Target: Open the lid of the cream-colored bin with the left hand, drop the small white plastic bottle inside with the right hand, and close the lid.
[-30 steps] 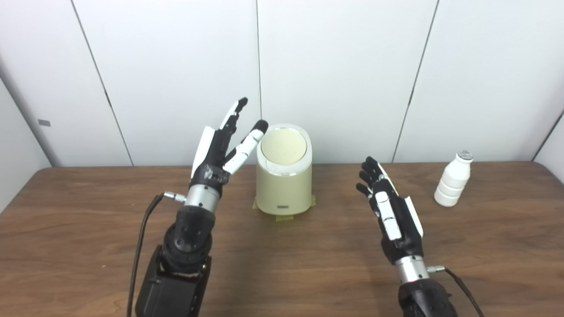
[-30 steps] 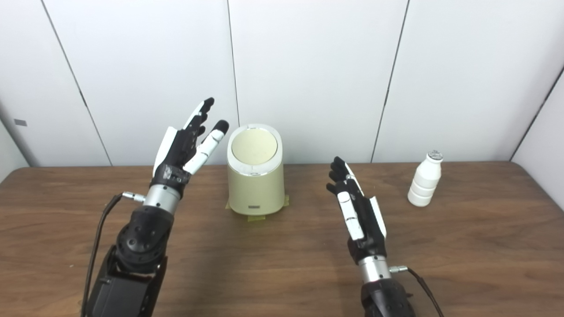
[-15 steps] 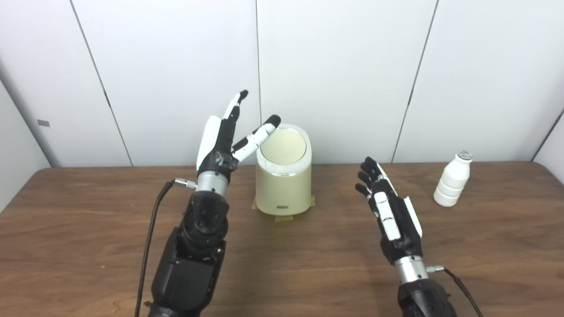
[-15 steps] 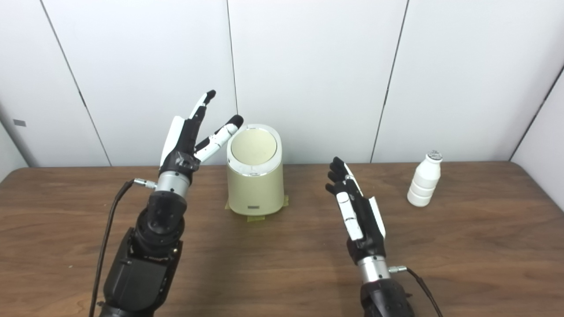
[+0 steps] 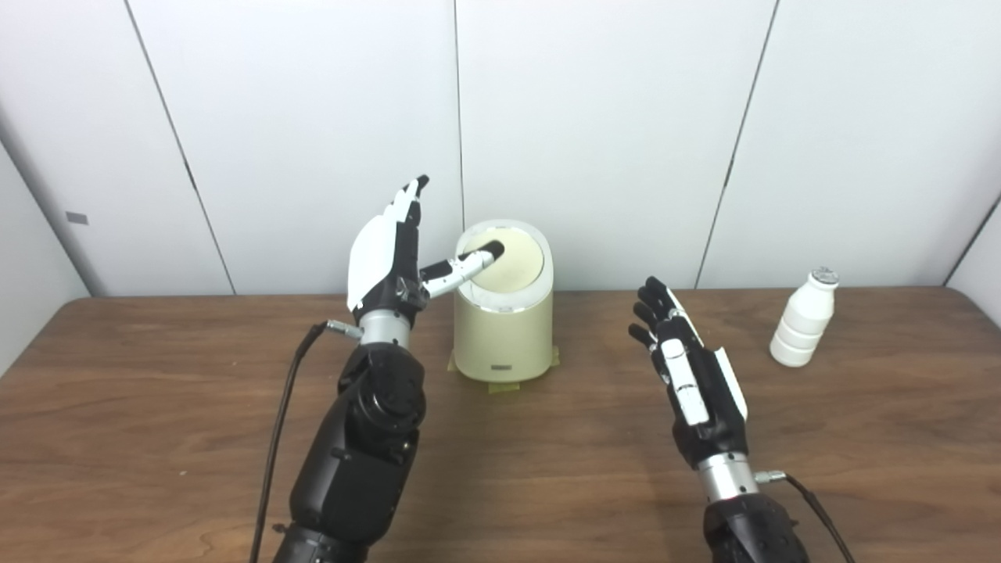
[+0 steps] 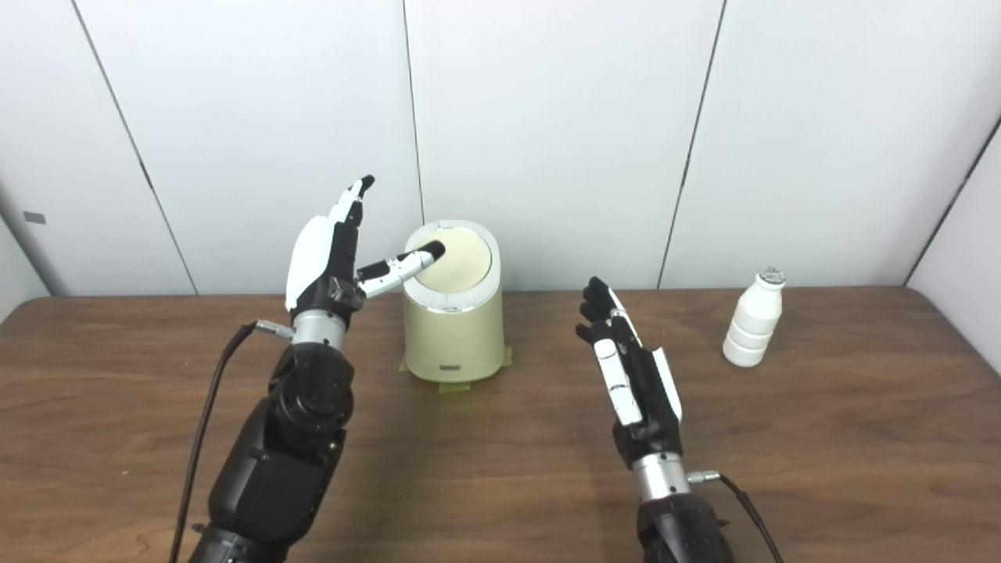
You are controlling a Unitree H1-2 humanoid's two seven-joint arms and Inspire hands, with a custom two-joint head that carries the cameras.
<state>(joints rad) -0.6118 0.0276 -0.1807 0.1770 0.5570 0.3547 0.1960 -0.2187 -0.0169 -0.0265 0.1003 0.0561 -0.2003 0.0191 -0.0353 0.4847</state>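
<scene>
Over the bin's lid reaches the open left hand's thumb; the right hand, open, sits well short of the bottle.

Bins: one cream-colored bin is standing at 12 o'clock.
Bottles: one white bottle is standing at 2 o'clock.
Hands: two.

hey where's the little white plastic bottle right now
The small white plastic bottle stands upright on the wooden table at the far right, near the wall, beyond the open right hand.
</scene>
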